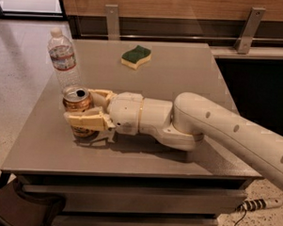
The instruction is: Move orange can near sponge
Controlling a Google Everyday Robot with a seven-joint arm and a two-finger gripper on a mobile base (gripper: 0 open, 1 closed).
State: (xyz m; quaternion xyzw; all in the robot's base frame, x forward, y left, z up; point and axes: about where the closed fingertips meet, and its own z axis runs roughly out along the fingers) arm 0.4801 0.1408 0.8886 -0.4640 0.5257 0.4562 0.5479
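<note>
while upright in tool (79, 107), coppery orange can (77, 97)

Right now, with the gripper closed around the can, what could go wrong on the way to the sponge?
The bottle stands just behind the can, so the gripper could knock it over when it moves toward the sponge. The can's top looks opened, so tilting it might spill anything inside.

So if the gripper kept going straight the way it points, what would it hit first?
Nothing past the orange can it grips: the gripper points toward the table edge at picture left. The water bottle stands just off that line, though depth is unclear.
</note>
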